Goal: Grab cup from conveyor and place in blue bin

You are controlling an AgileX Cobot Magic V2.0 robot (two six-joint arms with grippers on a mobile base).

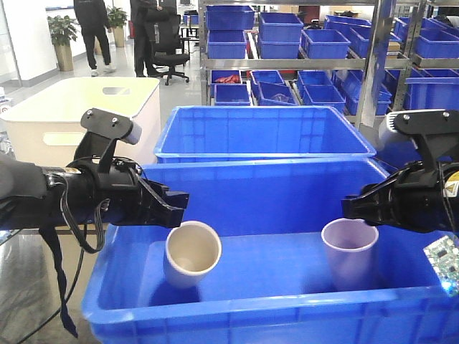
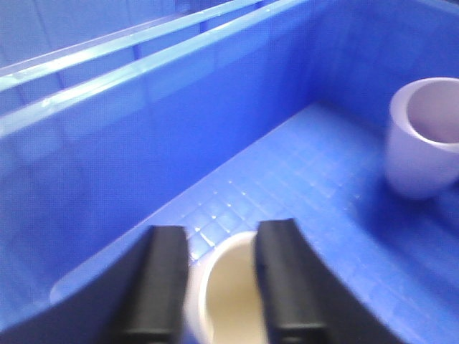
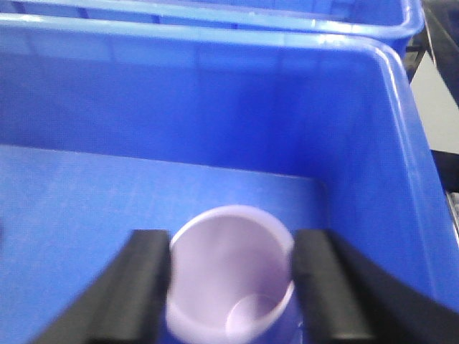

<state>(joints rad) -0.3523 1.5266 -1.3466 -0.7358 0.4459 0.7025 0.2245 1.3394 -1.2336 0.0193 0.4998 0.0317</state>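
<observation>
Placing step: left gripper (image 1: 179,209) jaws straddle cream plastic cup (image 1: 191,254), tilted, lower left; right gripper (image 1: 351,209) spread around lilac cup (image 1: 349,251) in deep blue plastic bin (image 1: 237,319). Next: withdraw upward.

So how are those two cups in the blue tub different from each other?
The cream cup is off-white and tilted, mouth leaning toward the camera; the lilac cup is pale purple and stands upright. The cream cup sits under the left gripper, the lilac under the right gripper. Both are plain, handleless, empty, inside the blue bin.
</observation>
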